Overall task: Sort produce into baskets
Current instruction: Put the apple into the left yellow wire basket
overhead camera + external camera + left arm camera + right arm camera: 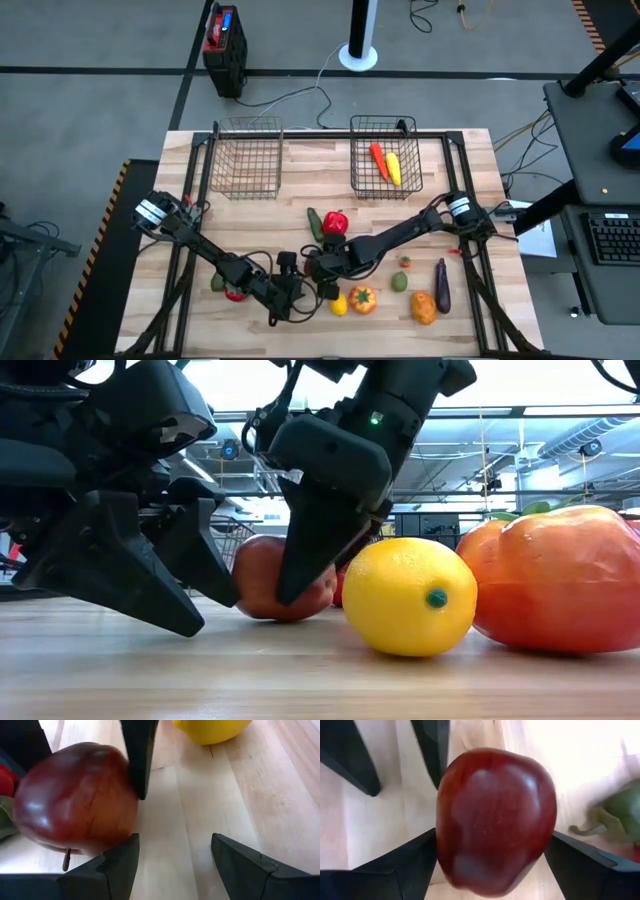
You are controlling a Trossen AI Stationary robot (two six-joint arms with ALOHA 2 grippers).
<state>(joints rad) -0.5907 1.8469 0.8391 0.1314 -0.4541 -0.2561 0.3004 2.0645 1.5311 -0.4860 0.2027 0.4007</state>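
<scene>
A dark red apple (495, 815) sits on the table near its front middle, between the fingers of my right gripper (495, 865), which is shut on it. In the low view the apple (262, 585) shows behind one right finger (315, 550). My left gripper (175, 865) is open and holds nothing; it stands low over the table just to the left of the apple (75, 800), which lies beside one of its fingers (122, 860). In the high view the two grippers meet at the front middle, left (296, 292) and right (318, 270). A yellow lemon (410, 595) lies next to the apple. My right gripper pinches the apple's two opposite sides (445, 840) between its two fingers. The fingers slant down from the table's right. The apple lies on its side on the table (270, 615).
The left basket (245, 158) holds nothing; the right basket (385, 190) holds a carrot (378, 157) and a yellow piece (394, 168). An orange-red tomato (362, 298), an eggplant (441, 283), a red pepper (336, 222) and several other pieces lie around the grippers.
</scene>
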